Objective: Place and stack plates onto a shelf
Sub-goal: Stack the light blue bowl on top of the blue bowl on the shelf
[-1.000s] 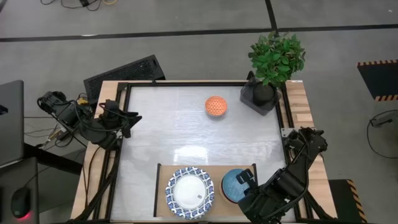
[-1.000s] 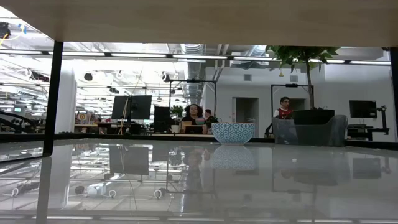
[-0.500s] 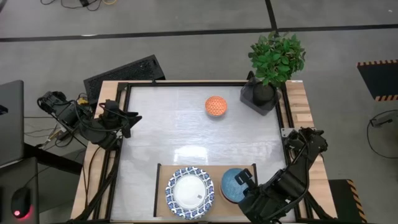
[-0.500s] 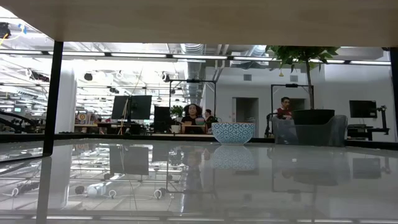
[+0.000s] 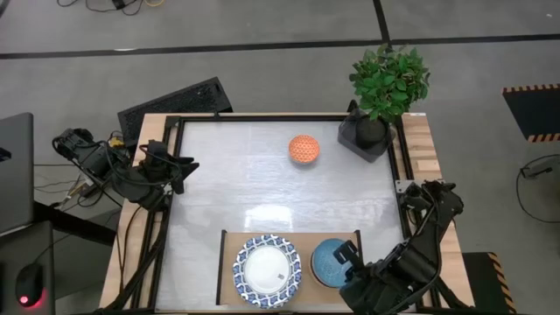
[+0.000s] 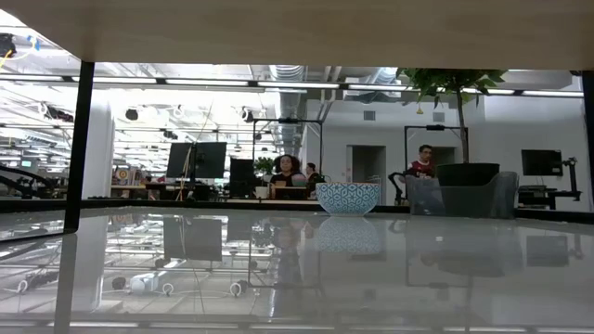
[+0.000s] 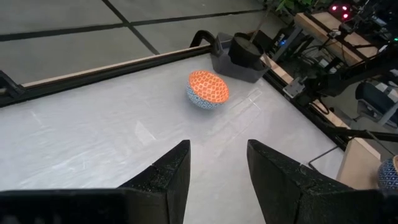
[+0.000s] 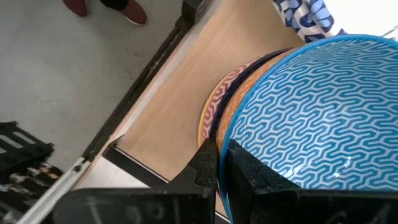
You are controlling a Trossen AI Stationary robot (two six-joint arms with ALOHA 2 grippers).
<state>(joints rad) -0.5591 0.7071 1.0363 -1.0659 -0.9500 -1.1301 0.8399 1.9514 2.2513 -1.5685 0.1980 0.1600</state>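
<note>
A blue-and-white rimmed plate (image 5: 267, 271) with a white centre lies flat on the left half of the light-wood shelf (image 5: 229, 247) at the table's near edge; its edge (image 8: 305, 15) also shows in the right wrist view. Whether more plates lie beneath it, I cannot tell. A blue patterned bowl (image 5: 329, 262) sits on the shelf's right half, nested in other bowls whose yellow and red rims (image 8: 210, 109) show. My right gripper (image 5: 347, 255) is at this bowl's right side, shut on it. My left gripper (image 7: 217, 171) waits open at the table's left edge. My right gripper pinches the blue bowl's rim (image 8: 227, 144), one finger (image 8: 205, 163) outside the wall and the other (image 8: 252, 171) on the patterned inner side. It comes from the table's near right, slanting down. The bowl sits nested in the bowls on the shelf board (image 8: 168, 106).
An orange-lined bowl (image 5: 304, 149) stands on the far middle of the table, also seen in the left wrist view (image 7: 208, 89) and low view (image 6: 347, 198). A potted plant (image 5: 385, 87) fills the far right corner. Black frame rails (image 5: 175, 210) border the tabletop. People sit in the room behind.
My right arm has shifted slightly toward the table's near edge, its gripper staying at the blue bowl. The bowl and the plate have kept their places on the shelf.
</note>
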